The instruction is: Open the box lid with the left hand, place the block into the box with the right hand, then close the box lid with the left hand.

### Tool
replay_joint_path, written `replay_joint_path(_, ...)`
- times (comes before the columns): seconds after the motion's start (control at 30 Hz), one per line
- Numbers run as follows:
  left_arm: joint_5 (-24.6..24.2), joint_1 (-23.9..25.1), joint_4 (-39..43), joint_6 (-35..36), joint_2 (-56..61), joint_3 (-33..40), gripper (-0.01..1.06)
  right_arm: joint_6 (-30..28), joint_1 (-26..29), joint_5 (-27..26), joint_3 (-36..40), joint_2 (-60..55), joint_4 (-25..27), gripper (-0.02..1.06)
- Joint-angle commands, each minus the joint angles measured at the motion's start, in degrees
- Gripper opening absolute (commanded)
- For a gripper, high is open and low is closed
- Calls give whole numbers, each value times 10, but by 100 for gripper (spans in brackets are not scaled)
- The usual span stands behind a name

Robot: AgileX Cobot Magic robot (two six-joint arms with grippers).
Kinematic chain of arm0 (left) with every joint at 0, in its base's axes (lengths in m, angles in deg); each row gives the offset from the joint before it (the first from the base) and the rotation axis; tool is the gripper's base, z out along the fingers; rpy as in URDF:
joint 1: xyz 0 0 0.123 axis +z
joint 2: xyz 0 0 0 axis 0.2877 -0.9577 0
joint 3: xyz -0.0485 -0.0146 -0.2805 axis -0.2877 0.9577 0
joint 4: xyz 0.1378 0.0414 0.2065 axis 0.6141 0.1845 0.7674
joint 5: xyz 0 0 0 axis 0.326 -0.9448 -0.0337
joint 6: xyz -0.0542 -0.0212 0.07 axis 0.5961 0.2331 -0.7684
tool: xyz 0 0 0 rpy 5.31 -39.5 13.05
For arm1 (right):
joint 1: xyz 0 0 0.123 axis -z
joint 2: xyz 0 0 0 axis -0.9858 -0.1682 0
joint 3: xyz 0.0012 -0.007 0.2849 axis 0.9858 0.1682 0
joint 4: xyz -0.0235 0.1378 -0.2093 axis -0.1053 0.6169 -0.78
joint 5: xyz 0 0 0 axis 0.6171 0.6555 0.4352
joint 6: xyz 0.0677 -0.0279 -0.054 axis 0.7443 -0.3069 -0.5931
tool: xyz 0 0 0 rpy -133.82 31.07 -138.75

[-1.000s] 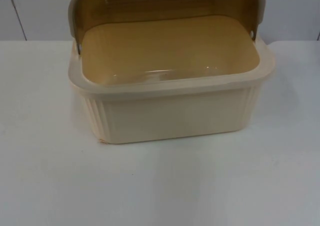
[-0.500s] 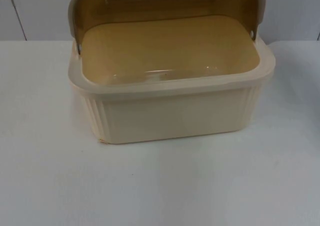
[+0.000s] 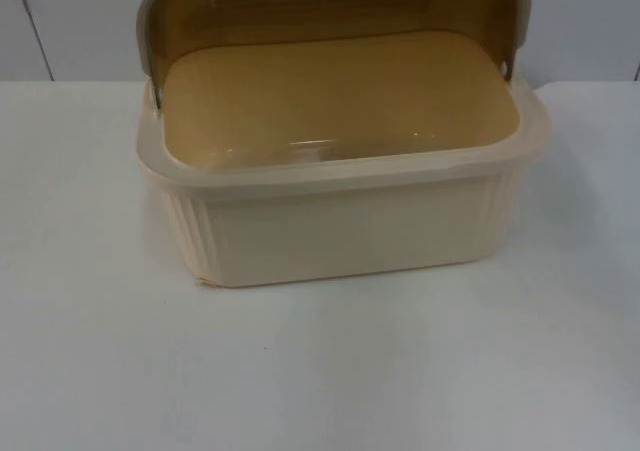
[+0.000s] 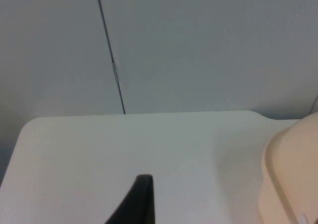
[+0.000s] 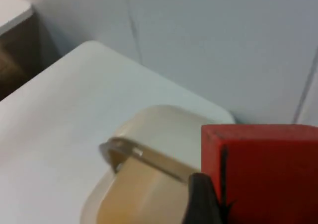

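1. the cream box (image 3: 340,231) stands in the middle of the white table (image 3: 320,371), and its opaque lid, cream outside and brown inside, is tipped up and back against the grey partition wall (image 3: 80,21). the inside is free to receive something.
2. across the last second the top view shows the same thing: box and lid have not moved, and the lid stays up by itself. so i judge the opening step as finished.
3. the red block (image 5: 263,169) is in the right gripper (image 5: 211,204), pinched by it; one black fingertip lies against the block's face. from the right wrist view the block hangs above the table, near the box's corner and the lid's hinge edge (image 5: 144,154), not yet over the opening.
4. the left gripper (image 4: 139,204) waits high over the bare table, just beside the box's rounded corner (image 4: 293,174). i cannot tell if its fingers are spread or pressed together.
5. in my judgement the step in hand is the placing: the right arm needs to carry the block over the open box and release it there. after this, the left arm must bring the lid down.
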Motion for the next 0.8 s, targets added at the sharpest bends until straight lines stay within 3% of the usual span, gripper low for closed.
replay_joint_path(0.0,0,2,-6,0,1,-5,105,-3,-16,-28,25,5,-3,0)
replay_joint_path(0.17,0,2,-4,0,1,-5,105,18,-42,-112,130,5,-16,0)
replay_joint_path(0.53,0,2,0,0,1,-5,105,38,-42,-190,277,5,-62,0)
replay_joint_path(0.67,0,2,0,0,1,-5,105,121,-42,-300,353,5,-150,0)
replay_joint_path(0.7,0,2,7,0,1,-5,105,148,-42,-358,379,5,-166,0)
replay_joint_path(0.77,0,2,7,0,1,-5,105,150,-41,-384,392,5,-166,0)
